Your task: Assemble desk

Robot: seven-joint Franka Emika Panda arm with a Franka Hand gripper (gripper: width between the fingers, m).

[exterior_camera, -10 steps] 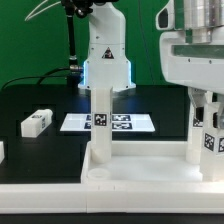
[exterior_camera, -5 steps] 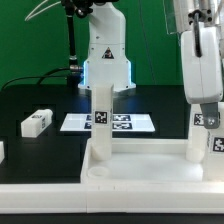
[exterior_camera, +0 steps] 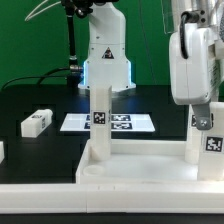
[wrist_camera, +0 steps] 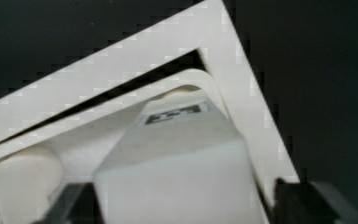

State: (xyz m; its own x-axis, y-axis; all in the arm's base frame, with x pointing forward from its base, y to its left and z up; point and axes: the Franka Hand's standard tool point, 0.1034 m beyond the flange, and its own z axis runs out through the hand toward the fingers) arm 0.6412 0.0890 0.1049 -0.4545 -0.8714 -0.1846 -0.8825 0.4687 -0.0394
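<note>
The white tabletop (exterior_camera: 140,176) lies at the front with its rim up. Three white tagged legs stand upright in its sockets: one on the exterior view's left (exterior_camera: 100,120), two on its right (exterior_camera: 211,146). My gripper (exterior_camera: 203,118) is over the top of the rightmost leg, shut on it. In the wrist view the leg (wrist_camera: 176,150) fills the space between my two dark fingers (wrist_camera: 78,205), with my gripper (wrist_camera: 190,206) at its upper end. The tabletop's rim (wrist_camera: 149,55) lies beyond it.
A loose white leg (exterior_camera: 37,122) lies on the black table at the exterior view's left. The marker board (exterior_camera: 125,123) lies behind the tabletop. The robot base (exterior_camera: 105,60) stands at the back. Another white part (exterior_camera: 2,150) shows at the left edge.
My wrist has turned about the rightmost leg's top, and the hand stays at the same height. The legs and tabletop have shifted a little to the exterior view's left.
</note>
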